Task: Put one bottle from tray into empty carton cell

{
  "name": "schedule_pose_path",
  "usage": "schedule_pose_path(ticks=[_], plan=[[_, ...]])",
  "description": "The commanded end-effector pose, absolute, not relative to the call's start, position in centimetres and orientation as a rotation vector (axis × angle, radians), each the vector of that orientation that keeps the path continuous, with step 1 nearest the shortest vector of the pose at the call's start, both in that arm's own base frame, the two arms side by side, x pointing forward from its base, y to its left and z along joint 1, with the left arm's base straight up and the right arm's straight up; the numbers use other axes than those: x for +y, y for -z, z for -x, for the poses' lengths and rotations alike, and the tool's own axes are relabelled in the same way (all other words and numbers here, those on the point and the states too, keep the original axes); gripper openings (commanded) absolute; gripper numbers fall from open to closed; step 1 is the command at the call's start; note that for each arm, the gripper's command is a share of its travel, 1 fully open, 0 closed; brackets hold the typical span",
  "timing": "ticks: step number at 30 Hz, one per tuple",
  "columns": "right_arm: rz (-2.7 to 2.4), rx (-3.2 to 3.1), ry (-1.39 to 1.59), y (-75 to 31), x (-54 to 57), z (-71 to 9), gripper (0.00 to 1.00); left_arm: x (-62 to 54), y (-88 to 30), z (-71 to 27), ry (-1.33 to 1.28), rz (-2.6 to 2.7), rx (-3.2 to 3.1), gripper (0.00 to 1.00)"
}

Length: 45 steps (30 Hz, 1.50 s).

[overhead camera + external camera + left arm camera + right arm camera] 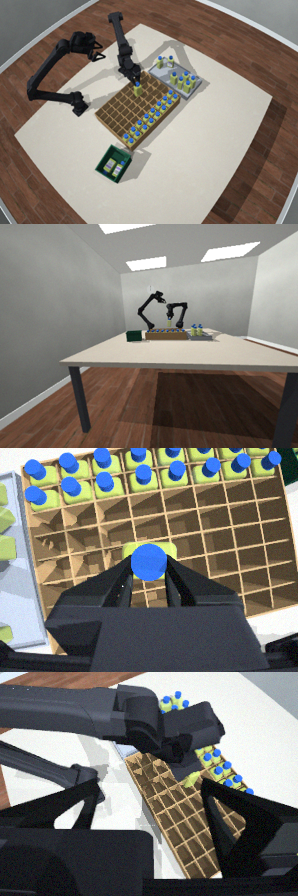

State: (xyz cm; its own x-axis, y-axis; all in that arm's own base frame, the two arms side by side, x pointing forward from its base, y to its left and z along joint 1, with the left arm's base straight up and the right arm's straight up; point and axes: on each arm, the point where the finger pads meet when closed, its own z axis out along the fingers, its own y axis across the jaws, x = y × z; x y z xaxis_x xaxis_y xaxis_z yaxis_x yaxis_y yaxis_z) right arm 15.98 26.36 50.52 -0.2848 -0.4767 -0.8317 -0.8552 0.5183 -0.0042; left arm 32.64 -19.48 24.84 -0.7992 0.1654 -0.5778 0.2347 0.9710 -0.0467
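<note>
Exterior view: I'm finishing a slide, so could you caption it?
The left gripper holds a blue-capped bottle upright above the carton.

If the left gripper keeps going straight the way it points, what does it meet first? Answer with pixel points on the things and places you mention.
The left gripper (137, 82) (169, 317) (149, 560) would probably bring its bottle (137, 90) (169, 323) (149, 546) into the carton's dividers (170, 586); exact cell unclear.

Top view high over the table, exterior low and distant, wrist views close, all sharing the carton (121, 106) (166, 335) (172, 518) (172, 817)
</note>
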Motion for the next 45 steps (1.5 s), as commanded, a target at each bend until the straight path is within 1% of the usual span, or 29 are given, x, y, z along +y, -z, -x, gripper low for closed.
schedule_pose_path(ticks=[1,8,22,24,36,45], plan=[[1.029,1.916,-0.585,-54.5,23.6,-15.4,1.00,-24.9,-26.0,-30.9,0.241,-0.286,2.449,0.22],[1.037,1.951,-0.563,-54.3,22.6,-15.1,1.00,-28.5,-26.0,-28.4,0.292,-0.330,2.423,0.22],[1.045,2.026,-0.516,-54.0,19.4,-13.7,1.00,-37.0,-27.7,-19.0,0.457,-0.440,2.357,0.22],[1.045,2.026,-0.516,-54.0,19.4,-13.7,1.00,-37.0,-27.7,-19.0,0.457,-0.440,2.357,0.22],[1.051,2.038,-0.509,-53.6,19.7,-14.0,1.00,-38.9,-26.8,-9.9,0.519,-0.577,2.505,0.22],[1.051,2.038,-0.509,-53.6,19.7,-14.0,1.00,-34.6,-25.2,-9.2,0.422,-0.443,2.600,0.22]])
